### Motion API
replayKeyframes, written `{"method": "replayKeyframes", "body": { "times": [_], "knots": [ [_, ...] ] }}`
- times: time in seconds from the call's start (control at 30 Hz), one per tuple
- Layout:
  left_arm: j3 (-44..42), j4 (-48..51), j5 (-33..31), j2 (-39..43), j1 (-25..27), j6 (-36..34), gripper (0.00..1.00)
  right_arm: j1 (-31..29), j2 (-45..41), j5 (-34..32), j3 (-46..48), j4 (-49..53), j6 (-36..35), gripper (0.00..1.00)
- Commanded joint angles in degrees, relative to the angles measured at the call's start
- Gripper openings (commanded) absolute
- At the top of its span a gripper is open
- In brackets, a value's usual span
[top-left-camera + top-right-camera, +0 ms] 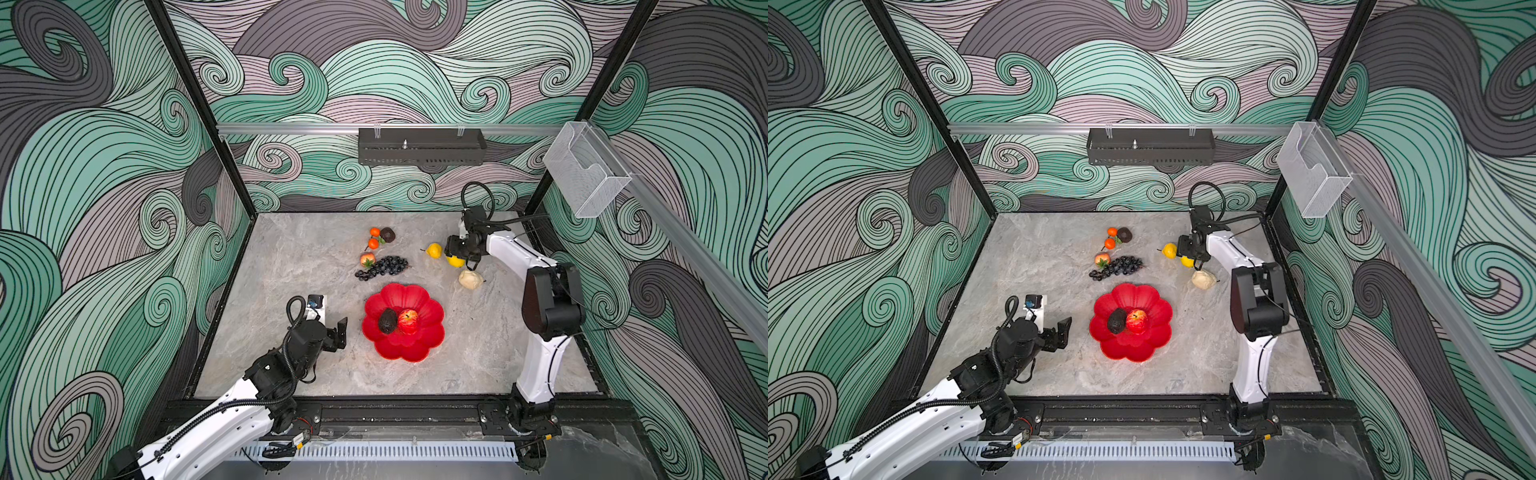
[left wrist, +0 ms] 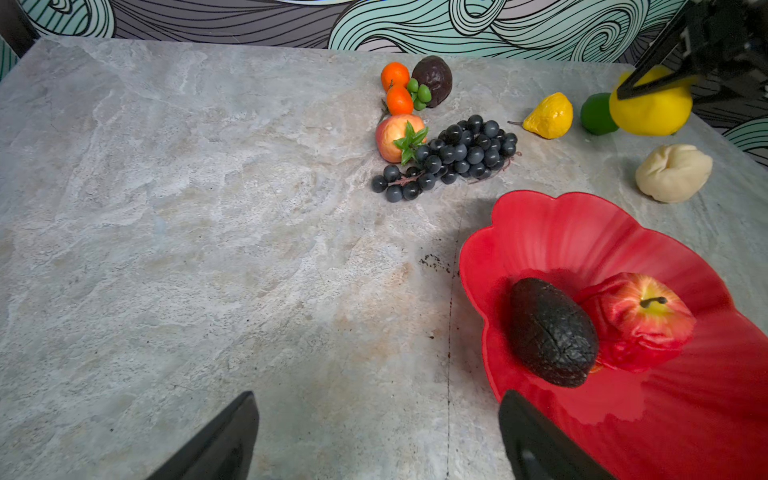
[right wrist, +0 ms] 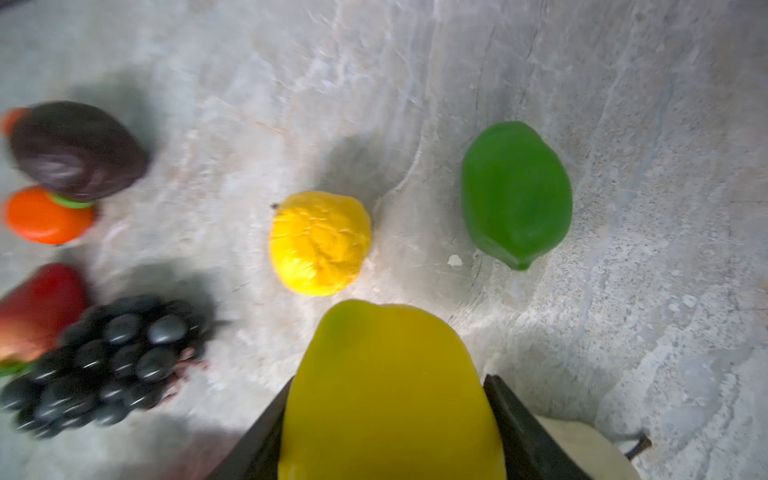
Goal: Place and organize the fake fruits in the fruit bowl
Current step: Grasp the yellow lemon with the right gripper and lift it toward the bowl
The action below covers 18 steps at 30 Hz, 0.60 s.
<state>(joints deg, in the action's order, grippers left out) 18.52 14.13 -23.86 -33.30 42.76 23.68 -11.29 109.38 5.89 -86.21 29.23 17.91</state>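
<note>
Our right gripper pinches the slick lemon while our left gripper gapes empty, so we risk it squirting free short of the fruit bowl.

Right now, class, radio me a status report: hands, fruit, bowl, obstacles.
Left hand open, empty, beside fruit bowl. Right hand shut on lemon. Bowl holds avocado and apple. Cream pear lies near the path to bowl.
</note>
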Motion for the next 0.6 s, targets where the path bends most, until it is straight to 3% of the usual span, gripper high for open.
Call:
{"method": "replayKeyframes", "body": {
  "times": [0.0,0.13,0.3,0.43,0.57],
  "knots": [
    [0.5,-4.5,2.8,-1.2,-0.4,-0.9,0.93,-0.2,-8.0,7.6,5.8,-7.6,5.4,0.57],
    [-0.6,-12.0,12.0,-2.6,-0.5,-4.3,0.95,-0.2,-16.7,11.5,15.4,-14.8,12.7,0.57],
    [5.2,-14.3,17.6,-6.5,-0.2,-2.5,0.95,-0.6,-25.5,17.6,26.1,-23.6,24.0,0.56],
    [10.1,-17.8,18.5,-12.5,1.7,-3.0,0.94,-3.1,-29.8,21.0,32.8,-31.2,33.0,0.55],
    [13.5,-22.9,15.8,-18.1,6.0,-5.0,0.93,-8.0,-34.1,19.7,37.4,-35.2,39.6,0.54]
  ]
}}
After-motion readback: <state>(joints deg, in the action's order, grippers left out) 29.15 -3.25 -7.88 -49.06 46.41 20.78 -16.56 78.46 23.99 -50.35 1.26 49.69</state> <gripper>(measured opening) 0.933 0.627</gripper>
